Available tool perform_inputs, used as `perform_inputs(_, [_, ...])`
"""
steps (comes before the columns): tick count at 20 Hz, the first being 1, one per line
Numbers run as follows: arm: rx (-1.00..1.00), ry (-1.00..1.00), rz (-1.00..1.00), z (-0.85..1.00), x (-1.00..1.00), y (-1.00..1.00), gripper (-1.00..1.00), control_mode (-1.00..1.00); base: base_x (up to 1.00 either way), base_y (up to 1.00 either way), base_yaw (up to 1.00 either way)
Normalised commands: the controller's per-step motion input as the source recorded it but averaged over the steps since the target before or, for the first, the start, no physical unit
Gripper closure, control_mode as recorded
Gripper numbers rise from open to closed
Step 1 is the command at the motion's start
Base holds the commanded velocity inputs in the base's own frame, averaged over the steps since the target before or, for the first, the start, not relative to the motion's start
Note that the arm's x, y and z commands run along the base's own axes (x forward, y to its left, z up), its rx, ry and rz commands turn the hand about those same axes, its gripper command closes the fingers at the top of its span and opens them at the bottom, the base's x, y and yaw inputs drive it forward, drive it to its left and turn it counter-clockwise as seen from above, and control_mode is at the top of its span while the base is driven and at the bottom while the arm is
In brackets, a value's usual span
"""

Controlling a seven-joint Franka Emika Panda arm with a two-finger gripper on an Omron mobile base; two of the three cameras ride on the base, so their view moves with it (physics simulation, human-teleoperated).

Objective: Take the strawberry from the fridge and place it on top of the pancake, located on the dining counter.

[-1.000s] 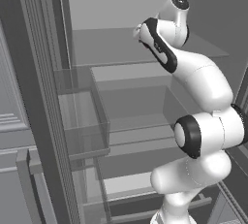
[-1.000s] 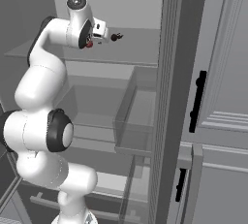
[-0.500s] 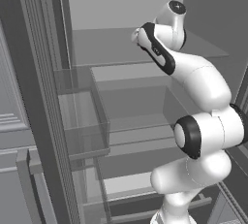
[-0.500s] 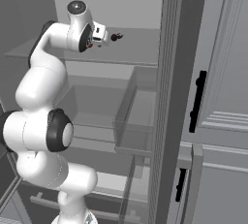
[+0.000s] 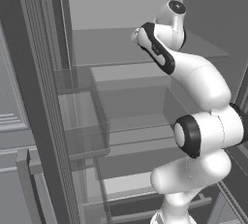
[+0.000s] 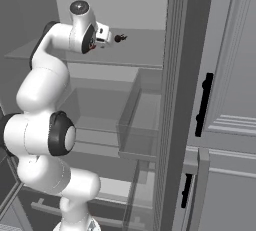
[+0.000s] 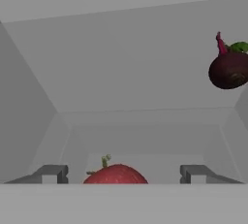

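You're at the grab step inside the tall dark grey fridge (image 6: 175,75): your claw (image 7: 123,173) is wide, the small red strawberry (image 7: 115,174) sits between its tips, dark beet-like ball (image 7: 229,69) up right, so next probably close gently.

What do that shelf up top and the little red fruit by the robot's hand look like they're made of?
The shelf looks like glass: a thin, see-through grey pane. The strawberry, between the end effector fingers, looks like soft matte fruit flesh with a green stalk, though everything here is rendered.
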Motion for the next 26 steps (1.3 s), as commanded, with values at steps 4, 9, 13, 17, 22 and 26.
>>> perform_inputs(4, [0.00,0.00,0.00,-0.12,0.00,0.00,1.00,-1.00,0.00,0.00,0.00])
perform_inputs(9, [0.00,-0.01,0.00,-0.01,-0.12,0.00,1.00,-1.00,0.00,0.00,0.00])
perform_inputs(13, [0.00,-0.21,0.00,0.00,-0.61,0.01,1.00,-1.00,0.00,0.00,0.00])
perform_inputs(17, [0.00,-0.11,-0.09,0.03,-0.89,0.00,1.00,-1.00,0.00,0.00,0.00])
perform_inputs(22, [0.00,-0.04,-0.11,0.33,-1.00,0.00,1.00,-1.00,0.00,0.00,0.00])
perform_inputs(26, [-0.03,0.13,-0.03,0.11,-1.00,0.00,1.00,-1.00,0.00,0.00,0.00])
